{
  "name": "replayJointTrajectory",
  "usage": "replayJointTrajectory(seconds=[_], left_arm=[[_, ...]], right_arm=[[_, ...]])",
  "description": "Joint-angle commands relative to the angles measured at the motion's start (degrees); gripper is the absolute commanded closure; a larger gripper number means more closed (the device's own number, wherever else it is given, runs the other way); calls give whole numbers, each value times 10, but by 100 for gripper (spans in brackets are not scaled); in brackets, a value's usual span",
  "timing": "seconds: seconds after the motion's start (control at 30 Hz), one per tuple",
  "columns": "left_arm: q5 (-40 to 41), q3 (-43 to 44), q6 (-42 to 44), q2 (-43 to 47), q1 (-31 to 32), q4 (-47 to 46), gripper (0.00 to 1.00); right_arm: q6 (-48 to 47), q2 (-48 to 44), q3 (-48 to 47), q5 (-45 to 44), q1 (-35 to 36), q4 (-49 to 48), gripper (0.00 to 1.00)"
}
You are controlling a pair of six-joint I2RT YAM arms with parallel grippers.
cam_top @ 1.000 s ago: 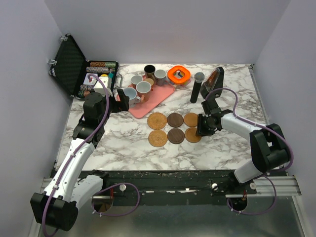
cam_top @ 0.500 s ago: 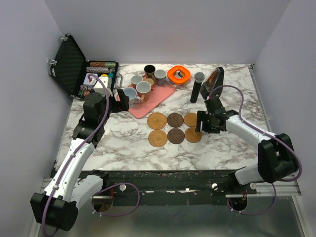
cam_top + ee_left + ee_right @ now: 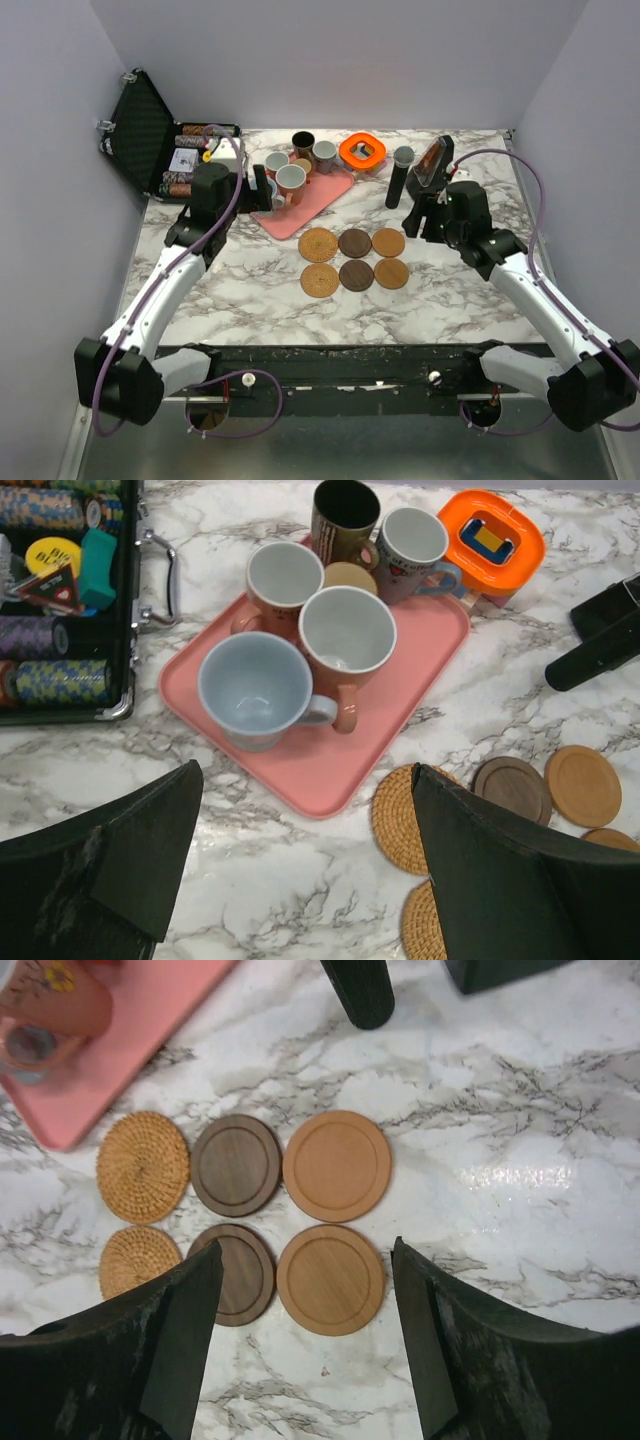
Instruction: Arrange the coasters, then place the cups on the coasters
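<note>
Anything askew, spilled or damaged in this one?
Nothing stands out. The six round wooden and woven coasters lie flat in a neat two-by-three block. The small handled mugs stand upright, crowded at the pink plastic tray, which sits diagonal on the white marble table. No spill or damage visible.

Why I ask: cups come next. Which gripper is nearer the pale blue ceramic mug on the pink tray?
Left. The left gripper hovers beside the pale blue mug at the pink tray's edge; the right gripper is far across, past the round wooden coasters.
</note>
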State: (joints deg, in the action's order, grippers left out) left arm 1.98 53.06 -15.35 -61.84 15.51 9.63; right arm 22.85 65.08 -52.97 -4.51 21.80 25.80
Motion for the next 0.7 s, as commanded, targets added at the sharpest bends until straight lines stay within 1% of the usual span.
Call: replayJointTrajectory(seconds=[0.0, 0.23, 0.47, 0.53, 0.67], left_arm=[[28, 91, 31, -93, 36, 21, 9], [38, 246, 76, -259, 42, 81, 19], [26, 383, 110, -399, 42, 180, 29], [30, 401, 111, -423, 42, 191, 31], [27, 412, 118, -449, 42, 182, 35]], right_arm=[[-4, -43, 19, -19, 3, -39, 25], [-9, -75, 53, -12, 3, -51, 31], [-9, -91, 83, -9, 3, -53, 33], [-6, -95, 91, -7, 3, -53, 33], [-3, -104, 107, -5, 3, -54, 33]])
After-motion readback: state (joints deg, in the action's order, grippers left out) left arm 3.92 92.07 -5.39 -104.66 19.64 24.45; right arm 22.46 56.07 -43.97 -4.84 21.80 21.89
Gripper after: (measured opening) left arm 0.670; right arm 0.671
